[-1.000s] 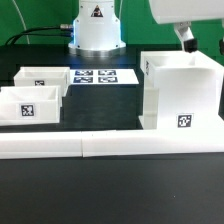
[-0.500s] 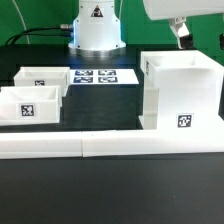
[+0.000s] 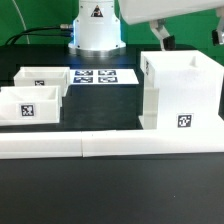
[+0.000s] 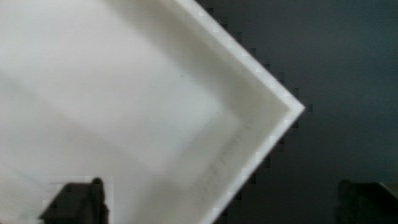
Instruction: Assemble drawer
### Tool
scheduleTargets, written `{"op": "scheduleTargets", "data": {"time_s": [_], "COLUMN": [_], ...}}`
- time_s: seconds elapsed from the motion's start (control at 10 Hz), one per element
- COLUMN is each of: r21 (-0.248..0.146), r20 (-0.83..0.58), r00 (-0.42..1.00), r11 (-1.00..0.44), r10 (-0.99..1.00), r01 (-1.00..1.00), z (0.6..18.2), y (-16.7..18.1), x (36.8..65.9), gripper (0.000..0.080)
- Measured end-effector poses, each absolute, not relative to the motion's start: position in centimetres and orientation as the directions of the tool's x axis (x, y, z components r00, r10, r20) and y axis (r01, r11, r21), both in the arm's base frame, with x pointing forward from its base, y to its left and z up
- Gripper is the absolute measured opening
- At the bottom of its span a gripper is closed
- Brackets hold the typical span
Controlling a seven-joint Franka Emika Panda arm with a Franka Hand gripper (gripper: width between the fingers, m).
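The gripper (image 3: 190, 39) hovers over the tall box (image 3: 180, 95) at the exterior view's right, its fingers (image 4: 75, 200) spread wide and holding nothing. A near tray (image 3: 27, 107) and a far tray (image 3: 42, 78) sit at that view's left.

Watching the exterior view over the last second, the arm has swung steadily toward nine o'clock, carrying the gripper (image 3: 161, 38) from above the far three-o'clock side of the tall drawer housing (image 3: 185, 95) to a spot nearer the middle of its far edge.
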State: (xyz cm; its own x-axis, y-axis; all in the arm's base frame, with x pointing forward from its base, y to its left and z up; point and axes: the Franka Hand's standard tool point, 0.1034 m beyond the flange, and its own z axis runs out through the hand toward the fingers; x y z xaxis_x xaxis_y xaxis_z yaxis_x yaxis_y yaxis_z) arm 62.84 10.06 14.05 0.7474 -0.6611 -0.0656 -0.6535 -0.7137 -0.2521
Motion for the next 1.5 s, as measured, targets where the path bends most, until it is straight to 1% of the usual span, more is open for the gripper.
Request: {"op": "scheduleTargets", "data": {"time_s": [0.2, 0.3, 0.4, 0.6, 0.7, 1.0, 1.1, 1.3, 1.4, 1.5], "r21": [-0.259, -0.206, -0.159, -0.136, -0.149, -0.142, -0.131, -0.118, -0.114, -0.113], "r20": [-0.022, -0.009, 0.015, 0.043, 0.048, 0.046, 0.051, 0.049, 0.051, 0.052], "r00": [0.846, 0.932, 0.977, 0.999, 0.999, 0.999, 0.994, 0.986, 0.985, 0.987], "r11": [-0.814, -0.912, -0.966, -0.991, -0.989, -0.99, -0.986, -0.98, -0.979, -0.981], "r10": [-0.533, -0.362, -0.211, 0.002, 0.002, 0.014, 0.095, 0.156, 0.165, 0.152], "r01": [-0.519, -0.356, -0.206, 0.007, 0.009, 0.02, 0.101, 0.161, 0.17, 0.157], "z": [14.1, 14.1, 14.5, 14.9, 14.9, 14.7, 14.3, 14.3, 14.3, 14.4], "y": [9.9, 9.1, 7.9, 6.2, 5.4, 5.2, 3.6, -0.3, -2.1, -2.9], "x": [63.0, 62.0, 61.4, 60.9, 61.0, 60.9, 60.0, 57.9, 57.6, 57.6], "gripper": [0.0649, 0.0649, 0.0649, 0.0649, 0.0649, 0.0649, 0.0649, 0.0649, 0.0649, 0.0649]}}
